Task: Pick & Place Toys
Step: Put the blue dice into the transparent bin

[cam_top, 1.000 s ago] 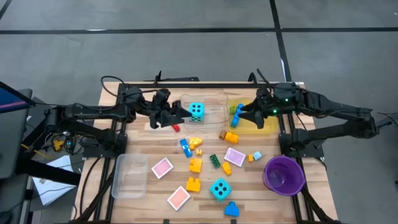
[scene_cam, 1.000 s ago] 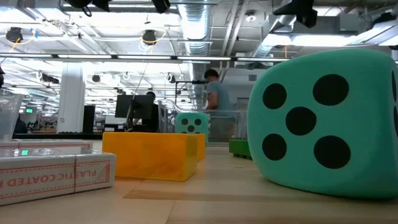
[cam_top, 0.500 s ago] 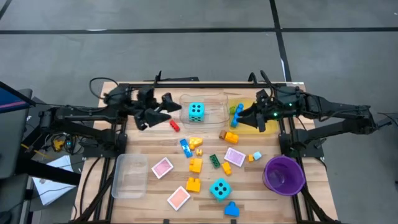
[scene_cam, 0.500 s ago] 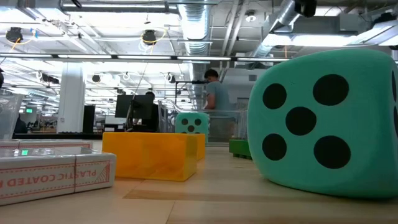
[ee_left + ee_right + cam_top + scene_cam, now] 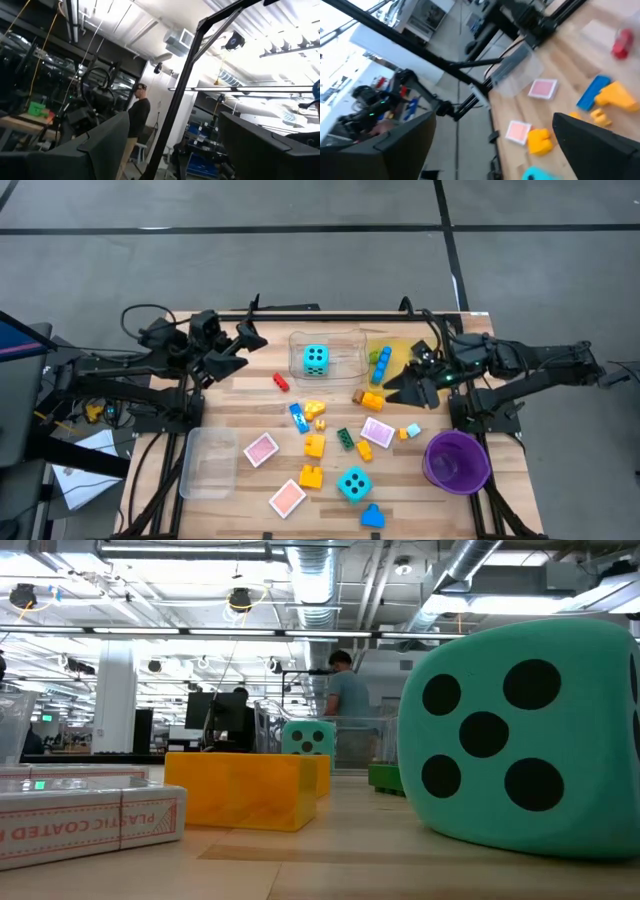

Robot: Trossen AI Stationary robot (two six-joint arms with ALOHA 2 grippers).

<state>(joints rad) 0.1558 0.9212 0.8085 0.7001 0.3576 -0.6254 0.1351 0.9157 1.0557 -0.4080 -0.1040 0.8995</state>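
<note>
My left gripper (image 5: 243,346) hangs open above the table's far left part, holding nothing; its wrist view (image 5: 175,150) looks up into the room. My right gripper (image 5: 402,387) is open and holds nothing (image 5: 490,150), just off the yellow tray's (image 5: 405,370) near side. A green and a blue brick (image 5: 381,359) lie in that tray. One turquoise die (image 5: 316,359) sits in the far clear tray (image 5: 345,355), and the other die (image 5: 353,483) lies near the front. A red brick (image 5: 282,383) lies on the wood. Pink tiles (image 5: 261,449) and coloured bricks (image 5: 314,445) are scattered mid-table.
A purple bowl (image 5: 457,460) stands at the near right and a clear tray (image 5: 208,462) at the near left. A blue brick (image 5: 373,517) lies at the front edge. People stand in the room behind the table (image 5: 348,690).
My left gripper has drawn back toward the table's left edge and risen, tipping upward, away from the red brick, which stays on the wood. My right gripper has swung from over the yellow tray toward the near edge and rolled.
</note>
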